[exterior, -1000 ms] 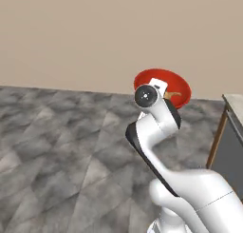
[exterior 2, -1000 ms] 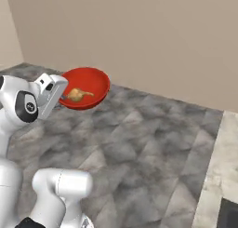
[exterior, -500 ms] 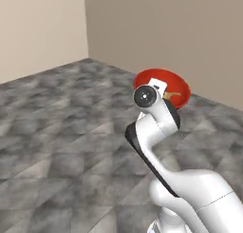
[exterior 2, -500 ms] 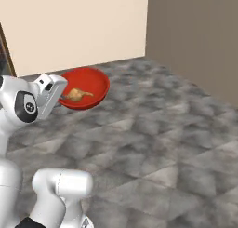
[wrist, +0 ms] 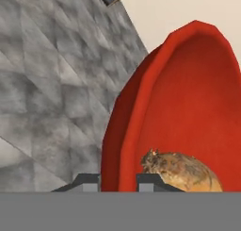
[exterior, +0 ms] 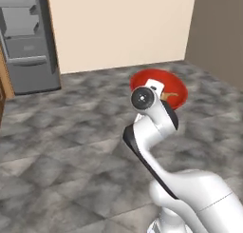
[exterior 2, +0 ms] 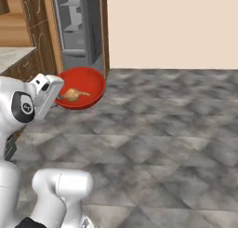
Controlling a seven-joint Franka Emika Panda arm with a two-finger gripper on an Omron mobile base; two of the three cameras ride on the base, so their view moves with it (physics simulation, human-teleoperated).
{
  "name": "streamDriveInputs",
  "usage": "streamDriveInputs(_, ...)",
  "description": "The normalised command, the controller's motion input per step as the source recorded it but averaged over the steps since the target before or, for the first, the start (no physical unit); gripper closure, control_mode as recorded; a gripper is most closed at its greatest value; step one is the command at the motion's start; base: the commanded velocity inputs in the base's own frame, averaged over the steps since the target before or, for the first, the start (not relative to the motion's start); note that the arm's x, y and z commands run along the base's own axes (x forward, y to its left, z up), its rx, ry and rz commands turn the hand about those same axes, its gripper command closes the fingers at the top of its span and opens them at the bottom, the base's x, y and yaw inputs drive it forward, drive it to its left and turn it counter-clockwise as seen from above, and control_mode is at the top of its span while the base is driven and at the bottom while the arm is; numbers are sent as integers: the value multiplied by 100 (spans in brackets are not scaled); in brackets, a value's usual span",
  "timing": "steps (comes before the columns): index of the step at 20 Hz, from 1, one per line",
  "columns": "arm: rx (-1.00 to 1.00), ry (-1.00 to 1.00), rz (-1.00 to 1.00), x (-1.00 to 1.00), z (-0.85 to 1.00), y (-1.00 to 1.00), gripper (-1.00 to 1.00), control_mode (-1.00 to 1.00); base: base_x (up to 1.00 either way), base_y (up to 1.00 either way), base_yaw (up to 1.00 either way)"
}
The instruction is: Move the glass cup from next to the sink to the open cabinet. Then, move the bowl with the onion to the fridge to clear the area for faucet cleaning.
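The red bowl (exterior: 160, 82) hangs in the air in front of the arm, with the tan onion (exterior: 172, 95) lying inside it. In the hand view, my gripper (wrist: 117, 180) is shut on the near rim of the bowl (wrist: 188, 107), one fingertip on each side of the wall, and the onion (wrist: 184, 171) rests just beyond the inner finger. From the right base view, the bowl (exterior 2: 86, 85) and onion (exterior 2: 71, 94) sit level at the hand. The fridge (exterior: 28, 42) stands open at the far left, grey shelves showing; it also stands behind the bowl as the fridge (exterior 2: 79, 27).
Grey stone floor (exterior: 71, 132) spreads around the base. A beige wall (exterior: 118, 27) runs behind, meeting a darker wall (exterior: 218, 32) at right. Dark wood cabinets (exterior 2: 32, 59) with a pale counter (exterior 2: 14, 55) stand left of the fridge.
The whole picture has swung sideways, so the base has turned. The fridge and cabinets have come into view. The bowl stays in the same grip at the hand.
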Motion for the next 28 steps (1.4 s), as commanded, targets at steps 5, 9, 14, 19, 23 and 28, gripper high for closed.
streamDriveInputs(5,0,0,0,0,0,0,100,100,82,61,38)
streamDriveInputs(9,0,0,0,0,0,0,100,100,100,55,24)
streamDriveInputs(14,0,0,0,0,0,0,100,100,100,69,15)
streamDriveInputs(19,0,0,0,0,0,0,100,100,100,91,3)
streamDriveInputs(23,0,0,0,0,0,0,100,100,100,80,-6)
streamDriveInputs(28,0,0,0,0,0,0,100,100,100,67,-15)
